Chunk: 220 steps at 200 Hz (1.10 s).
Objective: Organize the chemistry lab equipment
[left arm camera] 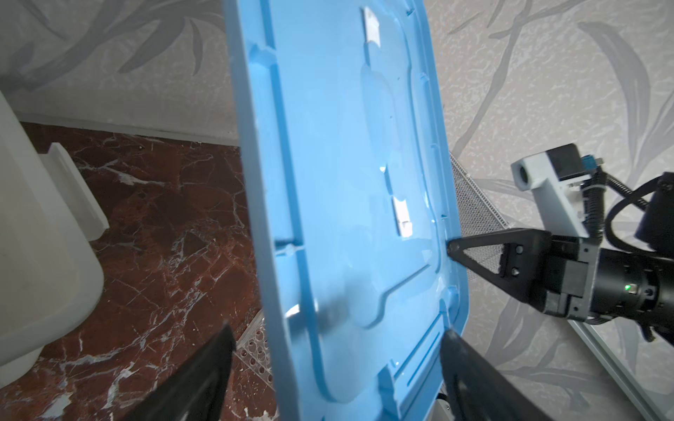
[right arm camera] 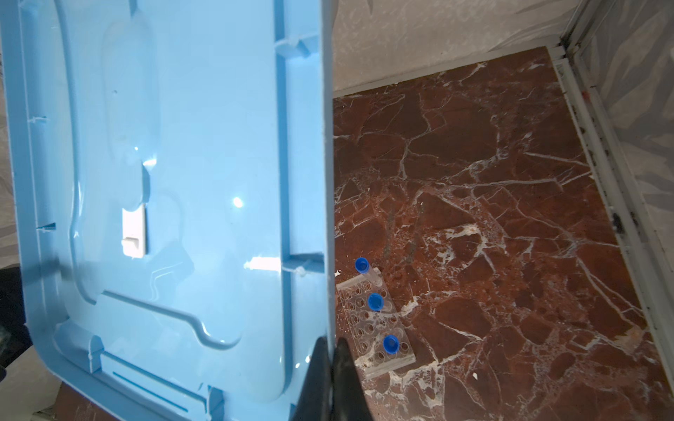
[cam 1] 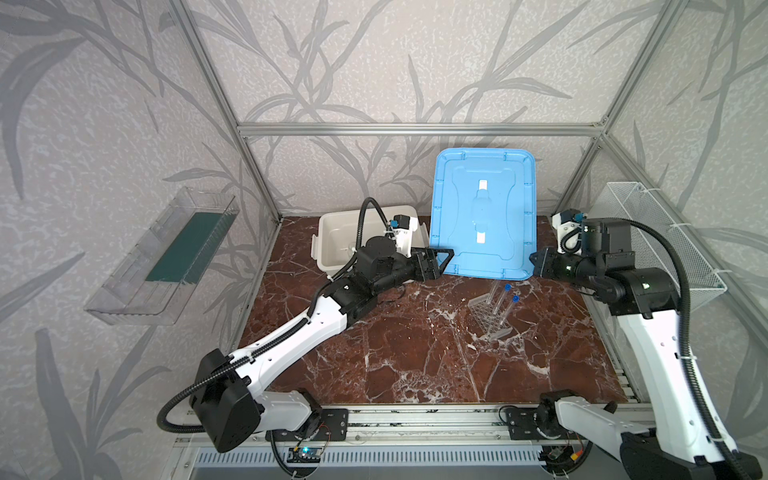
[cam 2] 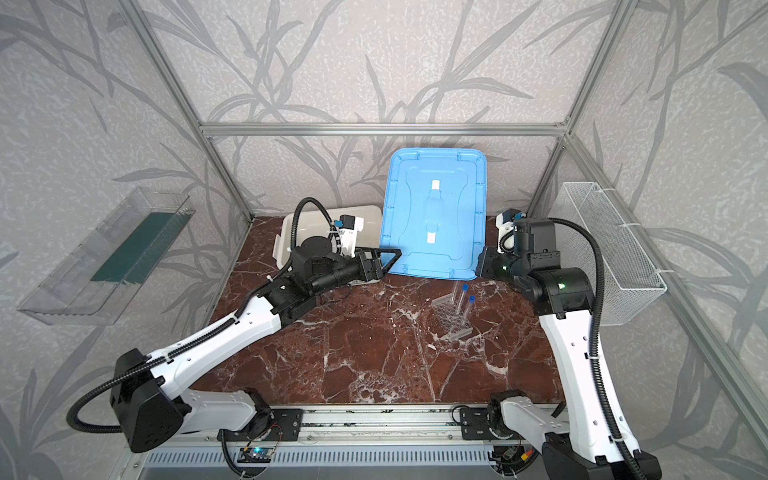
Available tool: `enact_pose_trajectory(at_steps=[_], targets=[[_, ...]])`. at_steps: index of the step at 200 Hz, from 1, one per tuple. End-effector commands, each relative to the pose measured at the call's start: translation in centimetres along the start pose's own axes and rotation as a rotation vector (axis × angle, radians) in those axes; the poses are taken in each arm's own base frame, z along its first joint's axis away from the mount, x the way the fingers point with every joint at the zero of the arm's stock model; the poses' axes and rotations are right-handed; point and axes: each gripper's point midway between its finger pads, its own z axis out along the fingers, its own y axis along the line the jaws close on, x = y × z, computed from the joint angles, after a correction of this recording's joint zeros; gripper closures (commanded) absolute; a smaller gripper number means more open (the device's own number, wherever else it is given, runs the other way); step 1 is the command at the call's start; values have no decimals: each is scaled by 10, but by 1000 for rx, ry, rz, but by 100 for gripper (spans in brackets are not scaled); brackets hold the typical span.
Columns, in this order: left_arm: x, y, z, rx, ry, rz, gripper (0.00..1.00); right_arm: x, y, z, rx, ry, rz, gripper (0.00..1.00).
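Three blue-capped test tubes (right arm camera: 375, 301) stand in the clear gridded tube rack (cam 1: 490, 318) (cam 2: 451, 318) (right arm camera: 375, 328) on the marble top, right of centre. Above and behind it a large blue lid (cam 1: 482, 216) (cam 2: 434, 212) (left arm camera: 346, 182) is held up, tilted. My right gripper (cam 1: 536, 259) (right arm camera: 330, 340) is shut on the lid's right edge. My left gripper (cam 1: 446, 257) (left arm camera: 337, 328) is open, its fingers standing wide on either side of the lid's lower left corner, with a gap to each. The rack (left arm camera: 255, 350) shows just past the lid in the left wrist view.
An open white tub (cam 1: 332, 237) (cam 2: 291, 232) (left arm camera: 36, 237) sits at the back left, partly hidden by my left arm. A white wire basket (cam 1: 665, 241) hangs on the right wall. A clear shelf (cam 1: 166, 257) hangs on the left wall.
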Motion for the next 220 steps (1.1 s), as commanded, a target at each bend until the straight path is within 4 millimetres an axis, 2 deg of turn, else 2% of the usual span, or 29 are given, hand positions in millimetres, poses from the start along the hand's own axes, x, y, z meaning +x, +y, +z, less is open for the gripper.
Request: enact_pose_trajectory(at_steps=[1,14,28,51,68,79,88,116,120,124,134,141,146,150,182,220], targets=[[-15,-19,-13,68,-64,-1,24,-12,15,3,-87,-50,20,100],[-14,-17,-16,53,-65,-7,37,-10,19,8,-110,-48,23,100],[-13,-14,-17,39,-59,-14,39,-8,22,13,-123,-42,17,100],[-10,-13,-16,32,-40,-17,48,-4,25,20,-117,-34,-6,100],[-11,-15,-18,33,-34,-13,61,0,26,26,-115,-25,-13,100],[-13,-16,-19,28,-31,-10,77,2,28,31,-118,-17,-15,100],[-14,-17,-21,16,-30,-4,85,4,29,34,-123,-12,-15,100],[-21,-19,-35,-33,-23,80,100,5,42,48,-176,7,-11,100],[-23,-18,-38,-49,-22,102,100,4,45,51,-193,10,-8,95],[-24,-17,-41,-70,-21,127,100,3,48,52,-209,9,-4,84],[-32,-14,-52,-135,-25,197,100,-3,55,55,-242,5,12,47],[-39,-12,-59,-183,-29,255,100,-9,60,56,-261,0,25,31],[-46,-10,-66,-227,-34,309,100,-14,64,56,-275,-7,34,11],[-50,-8,-71,-264,-32,348,100,-18,67,55,-286,-11,40,0],[-91,9,-111,-558,-31,668,100,-60,100,38,-400,-50,71,1],[-121,39,-134,-882,0,957,100,-117,133,-2,-490,-143,86,1]])
